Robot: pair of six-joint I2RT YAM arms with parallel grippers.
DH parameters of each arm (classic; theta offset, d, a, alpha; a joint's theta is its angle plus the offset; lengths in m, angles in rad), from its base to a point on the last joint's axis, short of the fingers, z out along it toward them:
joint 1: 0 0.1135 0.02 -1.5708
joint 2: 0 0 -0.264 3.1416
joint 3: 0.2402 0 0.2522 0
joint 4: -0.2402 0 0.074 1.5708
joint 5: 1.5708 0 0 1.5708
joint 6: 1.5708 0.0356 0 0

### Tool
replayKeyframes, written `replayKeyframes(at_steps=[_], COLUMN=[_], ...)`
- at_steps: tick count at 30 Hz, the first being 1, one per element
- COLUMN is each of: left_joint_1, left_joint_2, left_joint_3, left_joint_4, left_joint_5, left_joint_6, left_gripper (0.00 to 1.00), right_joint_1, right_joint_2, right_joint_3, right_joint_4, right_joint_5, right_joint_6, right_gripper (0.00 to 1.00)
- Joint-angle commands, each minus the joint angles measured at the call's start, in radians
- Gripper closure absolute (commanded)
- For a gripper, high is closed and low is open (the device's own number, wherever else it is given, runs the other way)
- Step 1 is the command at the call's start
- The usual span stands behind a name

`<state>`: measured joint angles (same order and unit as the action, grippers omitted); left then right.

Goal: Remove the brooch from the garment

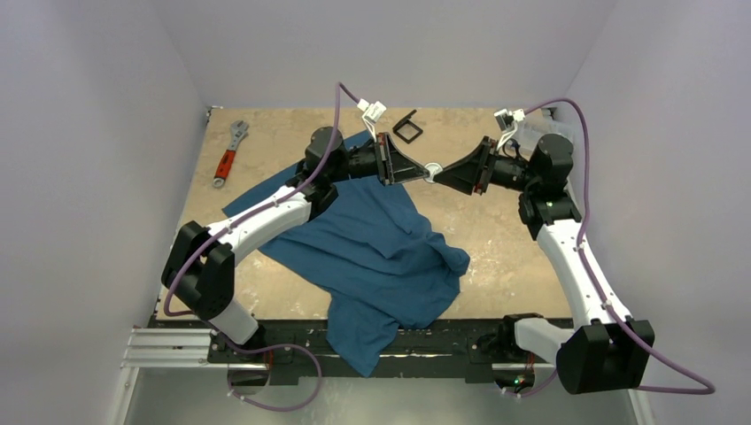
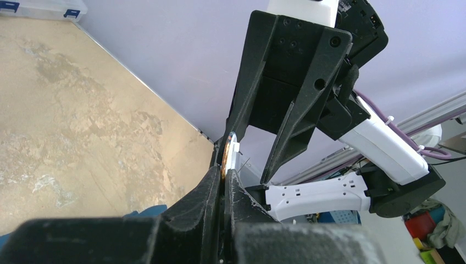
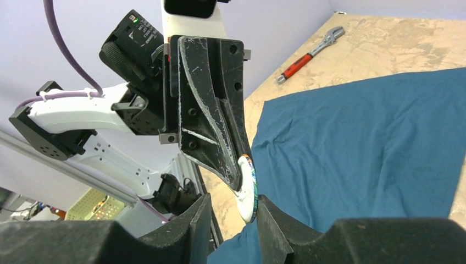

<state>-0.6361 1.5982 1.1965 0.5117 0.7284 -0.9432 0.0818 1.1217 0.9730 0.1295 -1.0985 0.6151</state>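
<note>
The brooch, a small round pale disc, hangs in the air between my two grippers, above the bare table just past the shirt's edge. My left gripper is shut on it; in the left wrist view the fingers pinch the disc's edge. My right gripper faces it from the right and is open. In the right wrist view its jaws straddle the brooch, which lies close to the right-hand finger. The teal T-shirt lies crumpled on the table below, also in the right wrist view.
A red-handled wrench lies at the back left, also in the right wrist view. A small black square frame sits at the back centre. The shirt's hem hangs over the front rail. A clear box stands at the table's edge.
</note>
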Motion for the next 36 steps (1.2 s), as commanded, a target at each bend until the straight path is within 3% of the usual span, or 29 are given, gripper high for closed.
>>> replayKeyframes(at_steps=[1,17,27,36], left_joint_1=[0.005,0.002,-0.009,-0.003], left_joint_2=[-0.023,-0.026,-0.042,-0.046], left_joint_3=[-0.003,0.007,-0.001,-0.016], left_joint_4=[0.065,0.069,0.071,0.05], left_joint_5=[-0.016,-0.034,-0.022,-0.078], left_joint_6=[0.001,0.019,0.07,0.031], left_gripper=[1.0,1.0,1.0,1.0], right_joint_1=[0.002,0.018,0.017,0.017], right_joint_2=[-0.005,0.005,0.027,0.017], right_joint_3=[0.0,-0.008,-0.007,-0.01], right_joint_4=[0.056,0.052,0.049,0.057], right_joint_5=[0.002,0.069,0.073,0.043], right_joint_6=[0.023,0.025,0.031,0.021], right_gripper=[0.62,0.62,0.79,0.71])
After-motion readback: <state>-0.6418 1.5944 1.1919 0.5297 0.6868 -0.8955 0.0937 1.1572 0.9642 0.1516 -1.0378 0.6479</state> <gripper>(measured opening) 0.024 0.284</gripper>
